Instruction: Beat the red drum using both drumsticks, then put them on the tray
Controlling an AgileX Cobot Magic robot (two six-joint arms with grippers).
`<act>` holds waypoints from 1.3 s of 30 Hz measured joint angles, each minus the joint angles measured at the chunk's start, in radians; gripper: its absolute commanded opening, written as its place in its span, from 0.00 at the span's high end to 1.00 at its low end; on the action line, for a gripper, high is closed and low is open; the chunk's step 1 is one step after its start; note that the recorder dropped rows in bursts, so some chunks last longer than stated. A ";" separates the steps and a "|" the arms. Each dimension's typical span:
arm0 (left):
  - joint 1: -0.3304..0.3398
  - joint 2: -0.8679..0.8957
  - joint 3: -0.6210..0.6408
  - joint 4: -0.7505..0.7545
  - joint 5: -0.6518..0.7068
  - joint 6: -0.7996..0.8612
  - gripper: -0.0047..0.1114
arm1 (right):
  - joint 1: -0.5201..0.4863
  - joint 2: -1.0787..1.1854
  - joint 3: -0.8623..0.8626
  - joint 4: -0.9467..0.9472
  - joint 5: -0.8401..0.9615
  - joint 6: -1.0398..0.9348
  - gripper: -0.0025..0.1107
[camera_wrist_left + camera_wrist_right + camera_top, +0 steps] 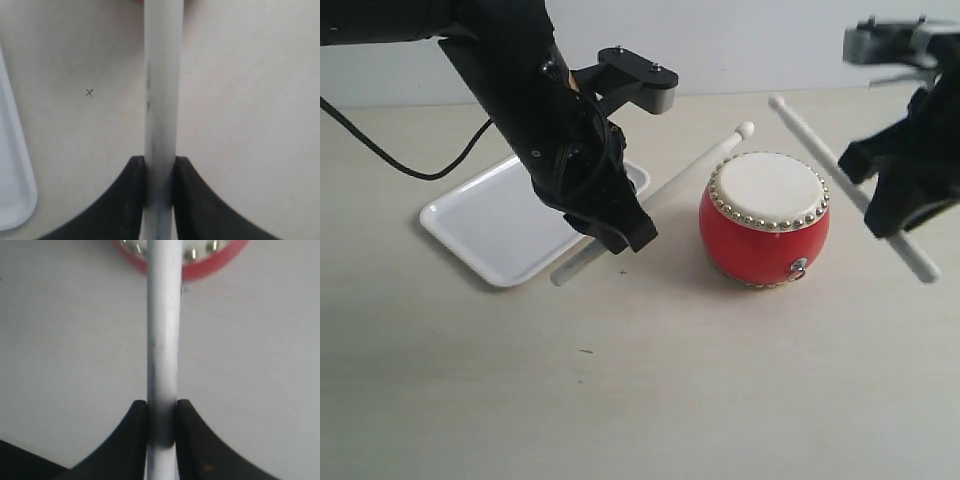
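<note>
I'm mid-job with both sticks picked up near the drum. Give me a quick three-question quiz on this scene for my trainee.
1. In the exterior view, on which side of the red drum does the tray lie? A: left. B: right. C: in front.
2. Fill in: the left drumstick and the right drumstick are each clamped between an arm's ___.
3. True or false: both drumsticks already lie on the tray.

Key: 1. A. 2. jaws. 3. False; both are held off the table.

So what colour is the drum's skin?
The drum skin is cream; the exterior view shows it best.
</note>
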 measured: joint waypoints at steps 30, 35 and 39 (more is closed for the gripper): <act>0.062 0.079 -0.347 0.023 0.222 0.031 0.96 | 0.000 -0.158 0.100 -0.111 0.004 0.030 0.98; 0.089 0.050 -0.328 0.015 0.226 0.028 0.96 | 0.000 -0.150 0.178 -0.076 0.004 0.020 0.98; 0.089 0.052 -0.300 -0.014 0.229 0.028 0.96 | 0.000 -0.073 0.245 -0.066 0.007 0.004 0.98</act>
